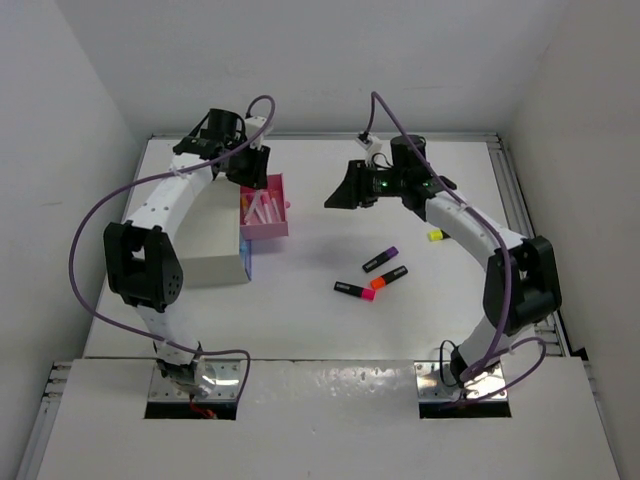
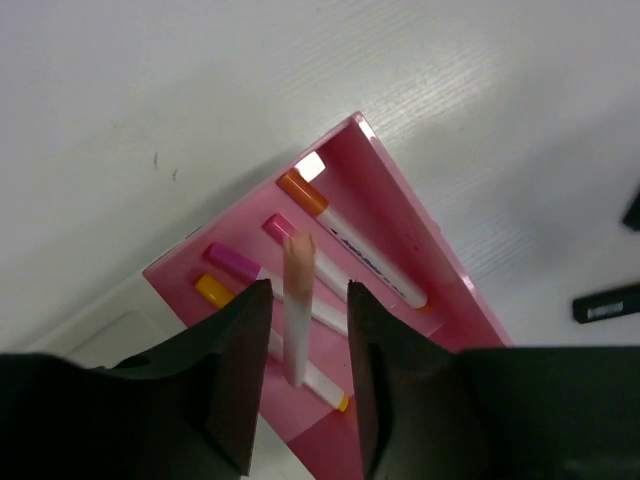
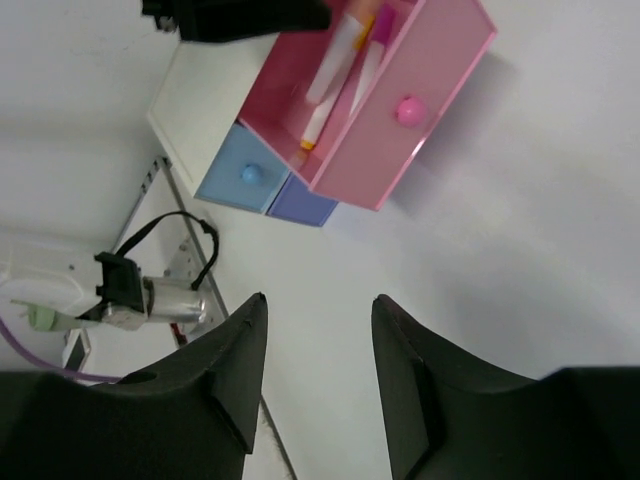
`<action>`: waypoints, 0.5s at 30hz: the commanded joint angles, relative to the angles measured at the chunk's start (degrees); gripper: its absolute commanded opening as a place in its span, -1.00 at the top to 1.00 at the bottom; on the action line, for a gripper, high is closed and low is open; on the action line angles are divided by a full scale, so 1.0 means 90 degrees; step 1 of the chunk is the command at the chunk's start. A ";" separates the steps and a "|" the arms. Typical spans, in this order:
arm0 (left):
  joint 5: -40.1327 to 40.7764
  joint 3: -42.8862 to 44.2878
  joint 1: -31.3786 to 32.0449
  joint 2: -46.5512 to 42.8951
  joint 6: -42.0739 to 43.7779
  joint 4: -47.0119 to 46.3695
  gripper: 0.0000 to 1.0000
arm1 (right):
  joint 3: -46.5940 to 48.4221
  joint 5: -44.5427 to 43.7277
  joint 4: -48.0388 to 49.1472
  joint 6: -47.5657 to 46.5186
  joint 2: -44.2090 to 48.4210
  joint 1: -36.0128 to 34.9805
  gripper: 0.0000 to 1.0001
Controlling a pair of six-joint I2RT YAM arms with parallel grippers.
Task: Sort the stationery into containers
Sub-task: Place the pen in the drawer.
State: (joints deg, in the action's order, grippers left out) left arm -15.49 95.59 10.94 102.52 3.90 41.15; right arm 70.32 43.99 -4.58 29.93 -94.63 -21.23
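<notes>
Left gripper hangs above the open pink drawer, jaws spread. A blurred white pen sits between them with a gap on each side. Other pens lie inside the drawer. Right gripper is right of the drawer, jaws spread and empty. Four highlighters lie on the table, right of the drawer.

Four highlighters, five pens, one pink drawer.

White arms, black joints, purple cables
</notes>
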 commanded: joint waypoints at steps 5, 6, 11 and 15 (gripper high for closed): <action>-0.0691 -0.0084 0.0044 -0.0784 -0.0189 -0.0479 -0.10 | 0.0944 -0.0893 -0.0087 -0.0153 -0.0549 -0.0043 0.18; -0.0701 0.0022 0.0035 -0.0844 -0.0276 -0.0557 -0.10 | 0.1023 -0.0961 -0.0087 -0.0133 -0.0627 -0.0062 0.20; -0.0282 0.0199 -0.0375 -0.1234 -0.0578 -0.0539 -0.02 | 0.1355 -0.1341 0.0020 0.0131 -0.1077 -0.0257 0.36; 0.0654 0.0189 -0.0960 -0.1254 -0.0551 0.0056 -0.05 | 0.1434 -0.1469 0.0167 0.0297 -0.1516 -0.0423 0.46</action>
State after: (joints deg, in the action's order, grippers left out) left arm -16.10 95.64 6.35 92.84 0.25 39.22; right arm 80.97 33.06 -5.50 31.03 -106.17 -23.70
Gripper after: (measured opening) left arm 0.520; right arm 0.281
